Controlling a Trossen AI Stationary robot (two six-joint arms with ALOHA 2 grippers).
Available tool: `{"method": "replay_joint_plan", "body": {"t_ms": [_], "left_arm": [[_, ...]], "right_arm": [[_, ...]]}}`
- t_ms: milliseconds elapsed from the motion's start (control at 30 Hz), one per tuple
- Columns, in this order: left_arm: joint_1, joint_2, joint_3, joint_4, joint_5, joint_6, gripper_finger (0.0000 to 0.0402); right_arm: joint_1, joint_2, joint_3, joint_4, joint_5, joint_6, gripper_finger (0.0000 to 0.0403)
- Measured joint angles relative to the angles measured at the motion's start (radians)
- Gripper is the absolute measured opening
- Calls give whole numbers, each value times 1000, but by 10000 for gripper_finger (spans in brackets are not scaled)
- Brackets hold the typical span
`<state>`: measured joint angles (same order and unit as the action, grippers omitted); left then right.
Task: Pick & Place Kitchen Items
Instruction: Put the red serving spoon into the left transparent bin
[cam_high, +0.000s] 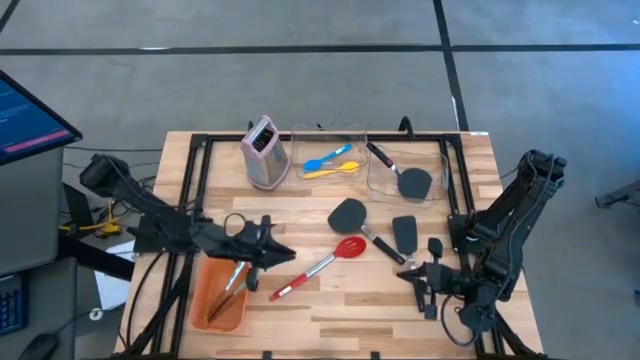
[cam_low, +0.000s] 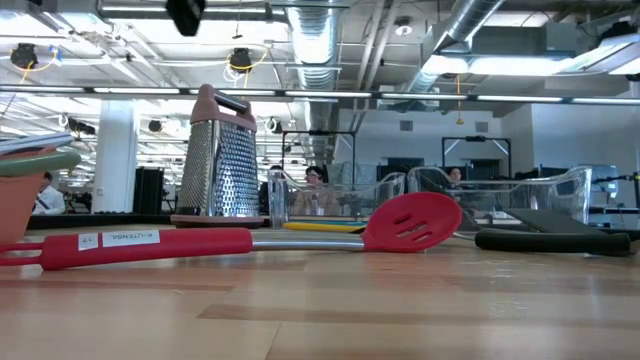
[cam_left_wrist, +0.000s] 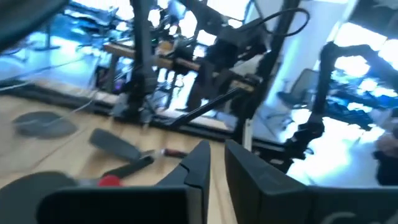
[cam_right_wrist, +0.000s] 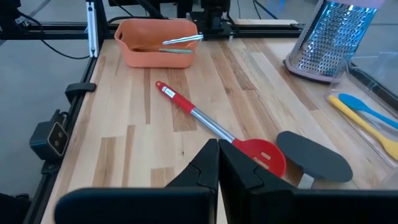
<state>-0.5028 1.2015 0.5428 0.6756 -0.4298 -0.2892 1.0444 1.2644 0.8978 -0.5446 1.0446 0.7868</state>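
**Two arms over a table of utensils**

The orange tray (cam_high: 215, 300) at near left holds thin tools (cam_high: 235, 280). The left gripper (cam_high: 283, 255) hovers just right of it, fingers nearly closed, empty. The red spoon (cam_high: 318, 266) lies mid-table, beside two black spatulas (cam_high: 350, 215). Blue and yellow spoons (cam_high: 332, 163) sit in a far bin (cam_high: 328, 135). The right gripper (cam_high: 412, 277) hangs near right, closed, empty.

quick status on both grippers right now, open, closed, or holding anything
Left gripper: shut, holding nothing, above the table next to the orange tray.
Right gripper: shut, holding nothing, above the table's right side facing the red long-handled spoon.
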Motion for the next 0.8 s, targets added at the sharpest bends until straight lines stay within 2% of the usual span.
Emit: {"method": "replay_joint_plan", "body": {"t_ms": [100,200,400,500,633,800], "left_arm": [[41,40,2,44,56,4,17],[65,73,35,46,63,5,5],[74,169,173,37,82,114,3],[89,219,264,-53,87,145,3],[144,298,388,-243,78,101,3],[218,412,534,-447,71,73,3]], "right_arm": [[-12,0,0,0,0,0,0],[-22,0,0,-1,0,0,0],[-28,0,0,-35,0,-58,0],[-28,0,1,-70,-18,-64,0],[-14,0,1,-133,-86,-60,0],[13,0,1,-147,-94,-53,0]]}}
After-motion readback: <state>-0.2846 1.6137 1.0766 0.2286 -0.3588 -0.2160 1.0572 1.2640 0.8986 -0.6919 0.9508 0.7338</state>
